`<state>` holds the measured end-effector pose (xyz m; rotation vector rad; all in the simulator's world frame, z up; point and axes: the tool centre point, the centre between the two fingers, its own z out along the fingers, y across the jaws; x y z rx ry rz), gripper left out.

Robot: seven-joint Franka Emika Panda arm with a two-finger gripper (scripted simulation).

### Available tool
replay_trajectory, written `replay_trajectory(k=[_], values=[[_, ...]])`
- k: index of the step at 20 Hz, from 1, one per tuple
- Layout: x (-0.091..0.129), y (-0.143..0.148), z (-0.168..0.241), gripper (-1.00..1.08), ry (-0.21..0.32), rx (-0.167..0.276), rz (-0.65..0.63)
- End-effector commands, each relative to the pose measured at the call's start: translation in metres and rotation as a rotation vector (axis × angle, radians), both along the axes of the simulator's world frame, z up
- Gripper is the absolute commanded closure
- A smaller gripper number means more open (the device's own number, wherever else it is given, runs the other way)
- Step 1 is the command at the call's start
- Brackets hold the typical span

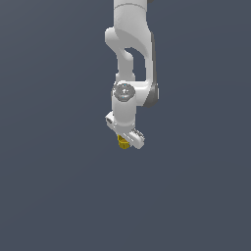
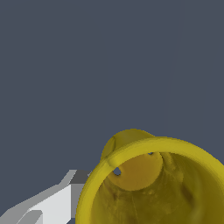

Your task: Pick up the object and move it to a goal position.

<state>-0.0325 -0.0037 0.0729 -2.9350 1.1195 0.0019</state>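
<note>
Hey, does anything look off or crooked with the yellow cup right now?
Nothing looks damaged or spilled. The yellow cup sits tucked under the tilted gripper, its hollow top close to the wrist camera. Whether the fingers clamp it can't be told.

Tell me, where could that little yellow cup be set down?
Bare grey surface surrounds the arm on every side in the exterior view. The only crowded spot is where the hand meets the yellow cup.

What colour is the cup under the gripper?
Yellow; the cup shows best in the wrist view.
</note>
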Motion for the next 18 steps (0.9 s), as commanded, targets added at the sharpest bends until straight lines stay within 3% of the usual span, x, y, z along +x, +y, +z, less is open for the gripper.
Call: replay_trajectory(k=[1, 18], values=[[-0.006, 0.002, 0.013, 1.08, -0.002, 0.001, 0.0], [-0.069, 0.023, 0.142, 1.08, -0.001, 0.0, -0.001]])
